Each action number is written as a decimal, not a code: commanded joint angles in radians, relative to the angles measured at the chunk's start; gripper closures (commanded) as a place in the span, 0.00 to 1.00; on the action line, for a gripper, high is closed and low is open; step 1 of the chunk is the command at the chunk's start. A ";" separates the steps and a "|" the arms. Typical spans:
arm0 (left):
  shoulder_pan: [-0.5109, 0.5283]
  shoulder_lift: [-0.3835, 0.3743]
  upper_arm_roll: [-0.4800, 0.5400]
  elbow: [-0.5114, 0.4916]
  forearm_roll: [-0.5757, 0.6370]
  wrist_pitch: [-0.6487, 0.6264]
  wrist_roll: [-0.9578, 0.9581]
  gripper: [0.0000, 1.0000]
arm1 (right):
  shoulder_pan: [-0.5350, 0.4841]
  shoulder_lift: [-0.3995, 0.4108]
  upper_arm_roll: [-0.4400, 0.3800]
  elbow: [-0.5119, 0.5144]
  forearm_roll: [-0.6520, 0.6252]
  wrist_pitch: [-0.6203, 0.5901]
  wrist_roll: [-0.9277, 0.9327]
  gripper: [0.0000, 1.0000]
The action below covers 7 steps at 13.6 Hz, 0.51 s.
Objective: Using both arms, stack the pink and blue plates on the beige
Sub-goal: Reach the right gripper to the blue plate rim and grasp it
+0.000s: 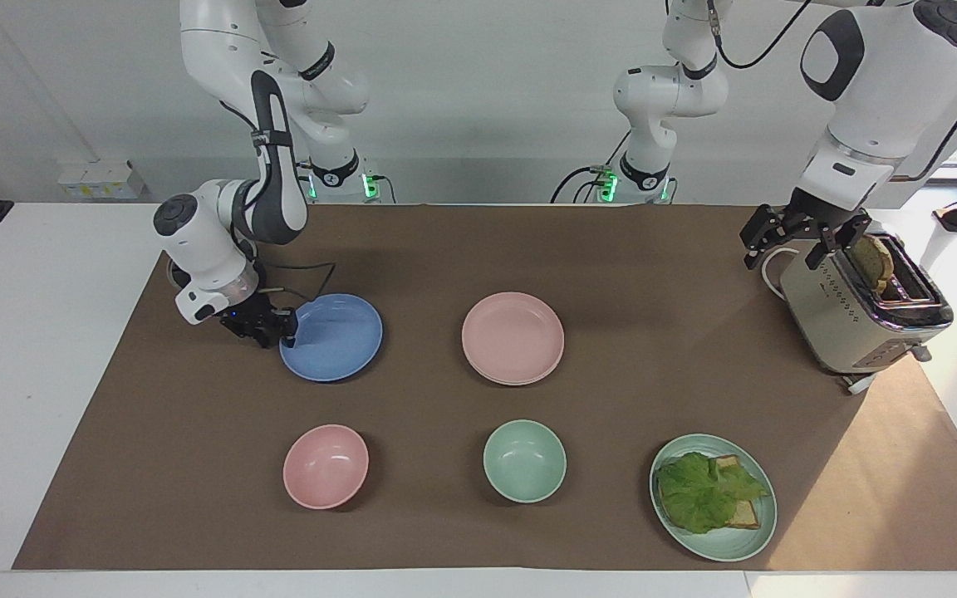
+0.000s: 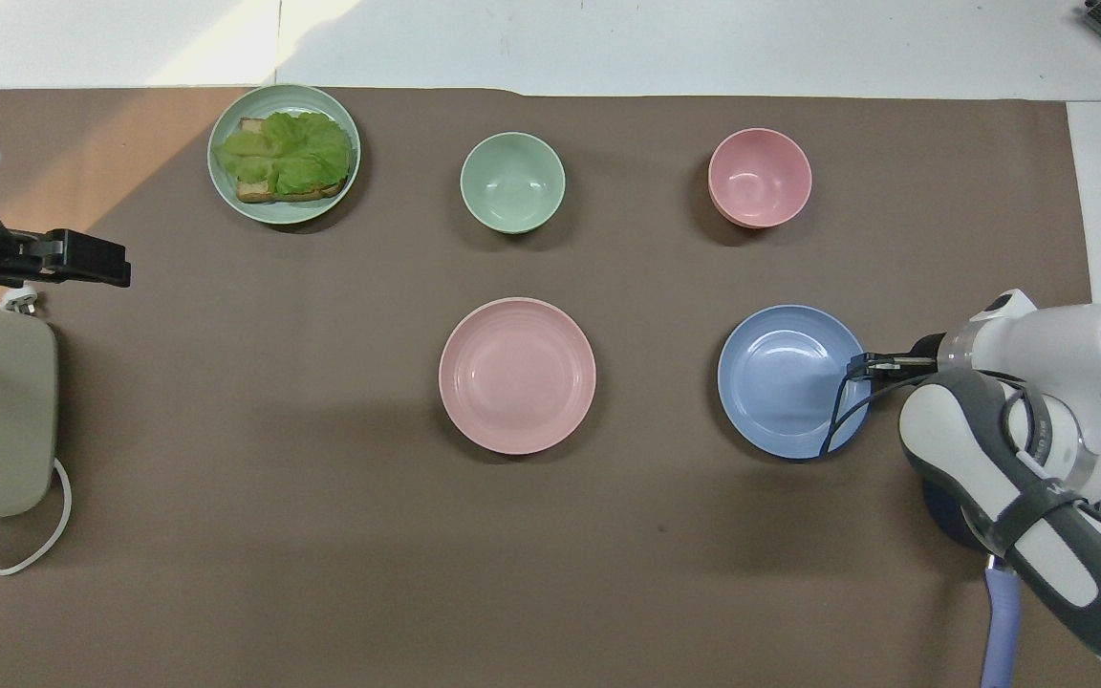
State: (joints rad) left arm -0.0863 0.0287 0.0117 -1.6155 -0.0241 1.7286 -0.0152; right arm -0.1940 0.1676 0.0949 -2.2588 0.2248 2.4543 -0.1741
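Observation:
The blue plate [image 1: 337, 339] [image 2: 785, 380] lies on the brown mat toward the right arm's end. My right gripper [image 1: 282, 330] [image 2: 861, 364] is down at its rim, on the edge toward that end, closing on the rim. The pink plate [image 1: 512, 335] [image 2: 517, 375] lies mid-table, level with the blue one. The beige plate is hidden, except that a thin pale edge [image 1: 520, 383] peeks out under the pink plate. My left gripper [image 1: 790, 242] [image 2: 120, 270] waits open in the air beside the toaster.
A toaster [image 1: 865, 320] holding a bread slice stands at the left arm's end. Farther from the robots sit a pink bowl [image 1: 326, 466], a mint bowl [image 1: 524, 460] and a mint plate [image 1: 757, 531] bearing a lettuce sandwich. A dark pot with a blue handle [image 2: 1000, 621] sits under the right arm.

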 commanded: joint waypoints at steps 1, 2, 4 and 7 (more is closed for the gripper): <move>0.011 -0.009 -0.009 0.003 0.018 -0.021 0.009 0.00 | -0.008 -0.007 0.011 -0.005 0.080 0.002 -0.039 0.89; 0.011 -0.009 -0.009 0.003 0.018 -0.021 0.009 0.00 | -0.004 -0.010 0.011 0.005 0.097 -0.021 -0.041 1.00; 0.011 -0.009 -0.009 0.003 0.016 -0.021 0.009 0.00 | -0.001 -0.020 0.011 0.025 0.111 -0.060 -0.039 1.00; 0.011 -0.009 -0.007 0.003 0.016 -0.021 0.009 0.00 | 0.019 -0.049 0.011 0.056 0.125 -0.099 -0.035 1.00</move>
State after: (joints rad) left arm -0.0863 0.0287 0.0117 -1.6155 -0.0241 1.7282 -0.0152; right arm -0.1836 0.1410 0.0964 -2.2277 0.3129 2.3962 -0.1836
